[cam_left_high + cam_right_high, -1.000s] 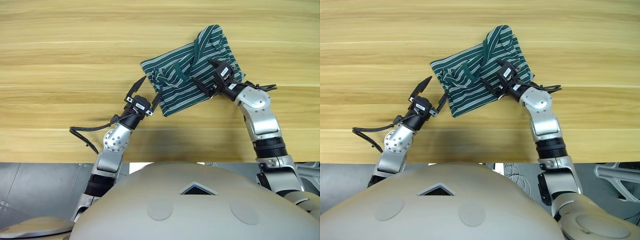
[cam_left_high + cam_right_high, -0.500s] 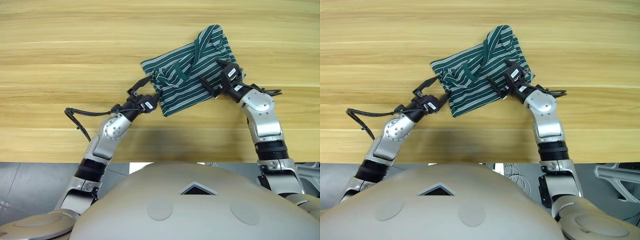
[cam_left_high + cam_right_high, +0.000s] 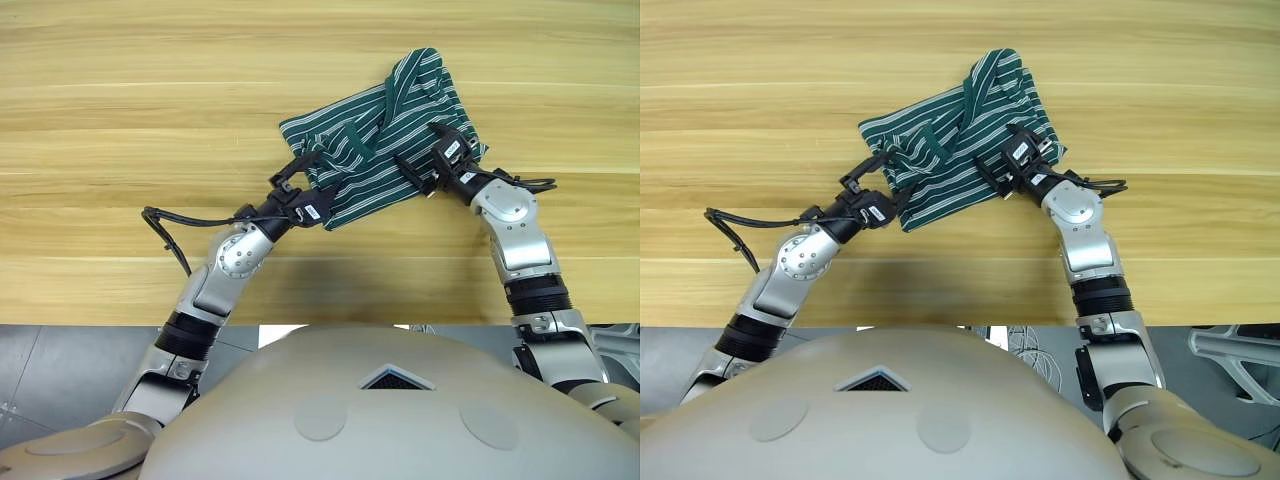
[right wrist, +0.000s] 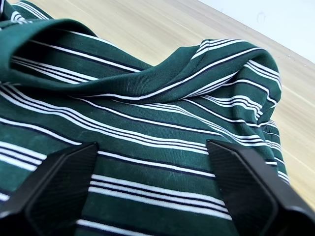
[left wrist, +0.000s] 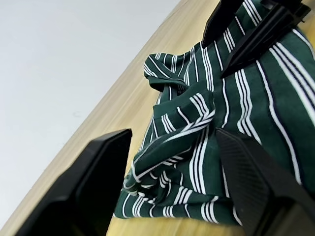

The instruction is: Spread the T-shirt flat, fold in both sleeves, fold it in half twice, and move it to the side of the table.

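Note:
The green T-shirt [image 3: 375, 140] with white stripes lies bunched and partly folded on the wooden table [image 3: 150, 110], right of centre. My left gripper [image 3: 302, 192] is at the shirt's near left corner, open, with its fingers [image 5: 93, 196] on either side of the rumpled hem [image 5: 182, 147]. My right gripper [image 3: 422, 152] is open over the shirt's near right edge. Striped cloth [image 4: 147, 132] lies between the right gripper's fingers [image 4: 256, 191]. The right gripper's fingertips [image 5: 246, 29] also show far off in the left wrist view.
Bare wood stretches to the left and behind the shirt. The table's near edge [image 3: 120, 322] runs just in front of my body. A black cable [image 3: 175, 225] loops beside my left wrist.
My left arm has swung right and forward, bringing its open gripper from beside the shirt onto its near left corner. The right gripper has shifted slightly over the right edge.

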